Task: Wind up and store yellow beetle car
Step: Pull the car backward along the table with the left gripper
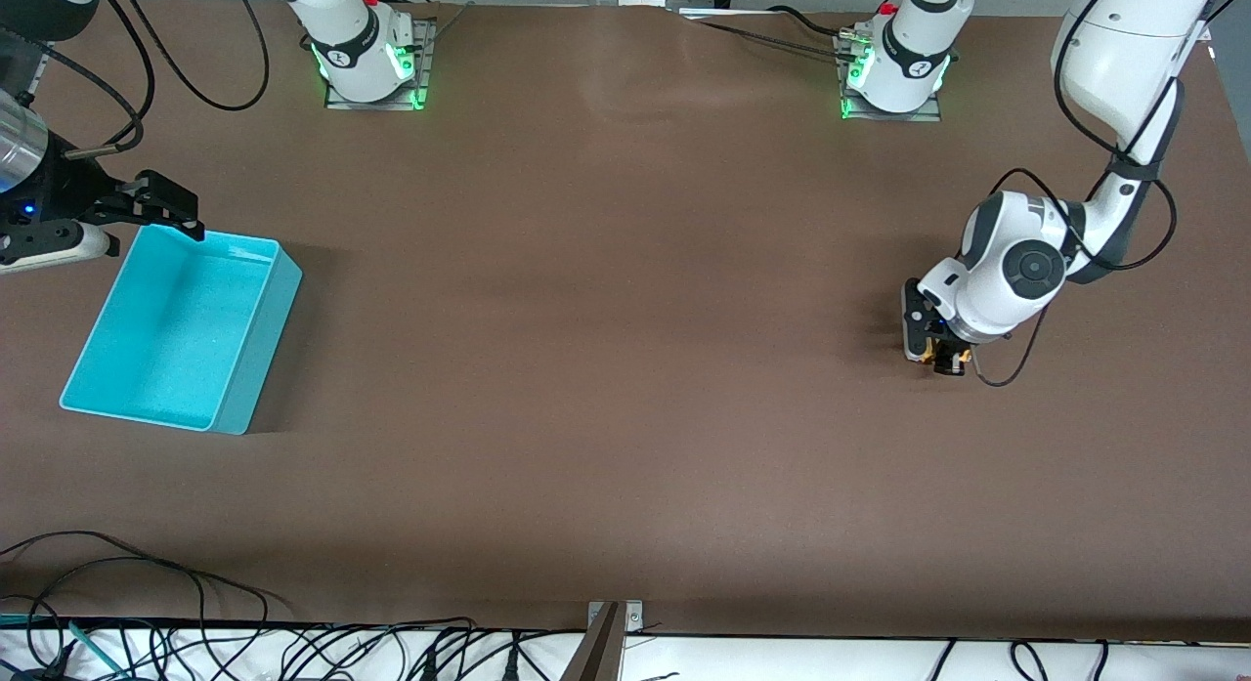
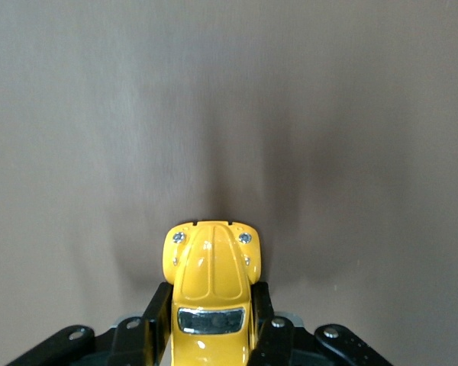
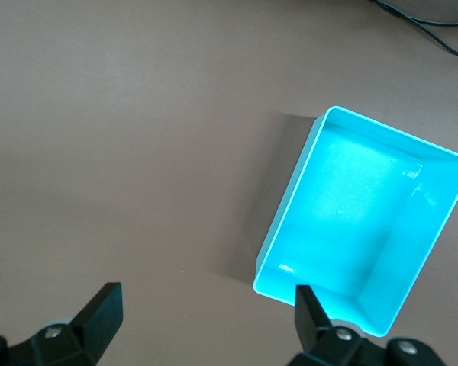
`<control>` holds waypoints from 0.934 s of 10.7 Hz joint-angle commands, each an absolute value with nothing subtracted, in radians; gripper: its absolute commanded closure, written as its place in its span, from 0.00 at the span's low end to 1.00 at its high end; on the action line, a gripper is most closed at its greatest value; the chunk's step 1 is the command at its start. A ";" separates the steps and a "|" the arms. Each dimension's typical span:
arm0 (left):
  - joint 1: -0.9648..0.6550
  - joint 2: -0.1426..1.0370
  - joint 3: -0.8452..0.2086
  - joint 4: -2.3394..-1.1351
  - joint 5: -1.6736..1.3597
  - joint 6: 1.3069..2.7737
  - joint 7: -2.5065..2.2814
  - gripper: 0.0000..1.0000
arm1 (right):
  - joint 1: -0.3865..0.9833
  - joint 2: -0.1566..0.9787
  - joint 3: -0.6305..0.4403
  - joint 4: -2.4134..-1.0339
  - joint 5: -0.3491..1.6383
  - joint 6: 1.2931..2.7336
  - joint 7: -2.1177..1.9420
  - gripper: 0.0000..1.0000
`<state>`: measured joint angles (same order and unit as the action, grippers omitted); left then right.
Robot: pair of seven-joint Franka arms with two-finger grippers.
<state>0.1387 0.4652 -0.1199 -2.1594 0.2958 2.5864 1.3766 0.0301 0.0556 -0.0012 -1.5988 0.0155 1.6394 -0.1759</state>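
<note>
The left gripper (image 1: 940, 357) pinches the car (image 2: 212, 286) by its sides, low at the table (image 1: 625, 368) toward the left arm's end. Risk: the rounded body slips from the fingers (image 2: 154, 320) during wind-up. The bin (image 1: 244, 359) stands well apart, so the carry is long. The right gripper (image 1: 161, 204) waits spread over the bin's rim.

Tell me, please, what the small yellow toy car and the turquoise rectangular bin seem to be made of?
The small yellow toy car: glossy painted shell with bright highlights and chrome-looking trim, perhaps die-cast metal, though hard plastic is possible. The turquoise rectangular bin: smooth, thin-walled, one colour throughout, with soft glare inside, so most likely moulded plastic.
</note>
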 commanded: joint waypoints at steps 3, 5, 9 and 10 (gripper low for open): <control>0.215 0.497 -0.123 -2.129 0.319 2.588 1.458 0.97 | 0.034 0.049 -0.006 -1.601 0.009 1.629 -0.192 0.00; 0.242 0.506 -0.123 -2.126 0.319 2.588 1.483 0.97 | 0.034 0.049 -0.006 -1.600 0.009 1.631 -0.192 0.00; 0.261 0.517 -0.121 -2.112 0.319 2.588 1.522 0.97 | 0.032 0.049 -0.006 -1.600 0.009 1.631 -0.192 0.00; 0.270 0.526 -0.121 -2.103 0.319 2.589 1.535 0.97 | 0.034 0.049 -0.006 -1.600 0.009 1.631 -0.192 0.00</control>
